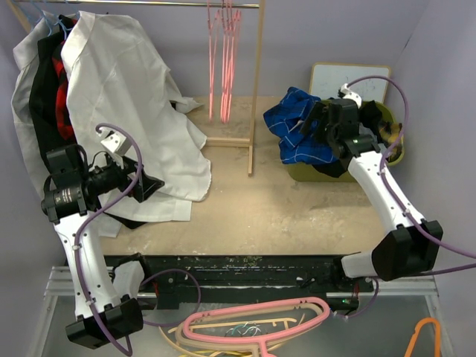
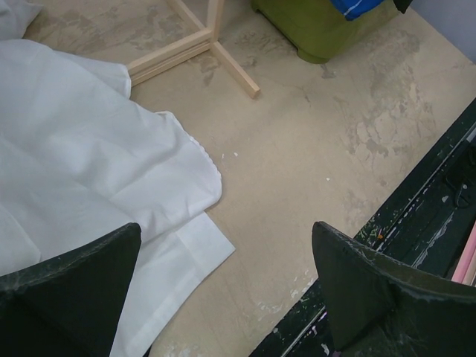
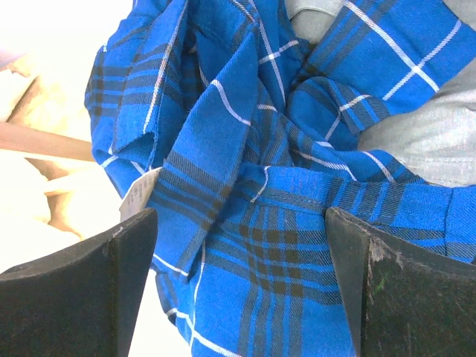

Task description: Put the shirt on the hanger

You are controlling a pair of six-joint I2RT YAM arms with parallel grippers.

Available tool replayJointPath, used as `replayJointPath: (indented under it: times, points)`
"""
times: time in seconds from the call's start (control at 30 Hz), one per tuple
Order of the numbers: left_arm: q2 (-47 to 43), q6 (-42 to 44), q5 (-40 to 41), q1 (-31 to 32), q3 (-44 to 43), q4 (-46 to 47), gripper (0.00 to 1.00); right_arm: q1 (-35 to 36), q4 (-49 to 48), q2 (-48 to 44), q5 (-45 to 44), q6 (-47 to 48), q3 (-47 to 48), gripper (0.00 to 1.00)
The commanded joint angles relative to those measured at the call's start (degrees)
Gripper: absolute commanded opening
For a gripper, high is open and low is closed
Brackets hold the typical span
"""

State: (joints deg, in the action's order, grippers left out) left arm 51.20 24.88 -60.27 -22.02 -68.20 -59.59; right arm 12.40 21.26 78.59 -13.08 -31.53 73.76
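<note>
Right claw (image 3: 238, 249), wrist view: both dark fingers (image 3: 89, 290) fill the bottom corners. Jaws spread wide, nothing clamped.

Straight ahead of the gap and spilling past both tips is the shirt (image 3: 245, 149), bunched in deep folds, blue with a white and dark check. Whether the cloth touches the finger pads, cannot tell. Grey clothes (image 3: 424, 141) lie ahead and to the right of the right-hand finger, partly under the shirt. A pale tag shows at the tip of the left-hand finger.

The top view has the shirt heaped over the rim of a green bin (image 1: 301, 172), with this claw pressed close against the heap. A whiteboard (image 1: 349, 78) leans on the wall beyond.

Left claw (image 2: 227, 297), wrist view: jaws wide apart, empty, bare table (image 2: 312, 149) between them. A white garment (image 2: 82, 171) lies ahead and to the left, its hem running under the left-hand finger. The wooden rack foot (image 2: 208, 52) is farther ahead. The bin corner is far ahead and to the right.

The hanger (image 1: 223, 67) hangs on the rack rail in a bunch of thin pink ones. It is well apart from both claws, between them and beyond. Cannot tell the individual hangers apart.

Behind both arms, below the table edge, lie a thick pink hanger (image 1: 260, 327) and an orange hanger (image 1: 428, 335).
</note>
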Motion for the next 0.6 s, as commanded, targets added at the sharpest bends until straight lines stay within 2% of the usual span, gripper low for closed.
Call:
replayJointPath:
  times: [0.0,0.27,0.33,0.47,0.57]
  points:
    - [-1.1,2.5,-1.2,0.4,0.6,-0.5,0.99,0.0,-3.0,2.4,0.0,0.5,1.0,0.95]
    - [-0.5,2.9,-1.4,0.9,0.8,-0.3,0.99,0.0,-6.2,9.6,-0.3,1.6,3.1,0.94]
    - [-0.3,3.0,-1.3,1.1,0.8,-0.2,0.99,0.0,-6.7,10.6,-0.1,2.1,3.4,0.87]
    - [0.7,3.2,-0.9,1.6,0.3,-0.2,0.99,0.1,-9.6,9.0,2.9,3.3,1.4,0.46]
    - [1.1,3.2,-1.0,1.7,0.4,0.2,0.99,0.7,-12.9,4.8,3.4,4.7,-1.3,0.03]
